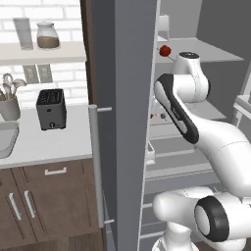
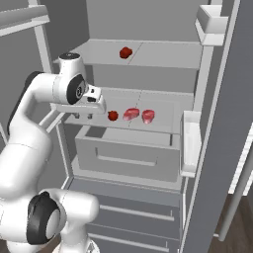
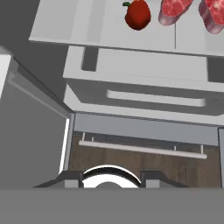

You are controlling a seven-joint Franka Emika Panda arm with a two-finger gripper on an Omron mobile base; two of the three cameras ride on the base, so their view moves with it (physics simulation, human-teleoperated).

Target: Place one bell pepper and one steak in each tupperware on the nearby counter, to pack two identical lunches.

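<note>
Bell pepper (image 2: 113, 115) (shelf) — beside two steaks (image 2: 131, 114) — tool (image 2: 85, 116) empty.

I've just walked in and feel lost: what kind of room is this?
A kitchen, rendered rather than real: an open fridge with bell peppers and steaks on its shelves, beside a counter carrying a toaster.

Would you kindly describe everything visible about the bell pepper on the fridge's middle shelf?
The bell pepper is small, glossy, bright red and rounded, with a short dark stem visible in the hand view. It rests on the pale grey middle shelf, left of the two steaks and apart from them. Nothing grips it; the gripper hangs further left.
</note>
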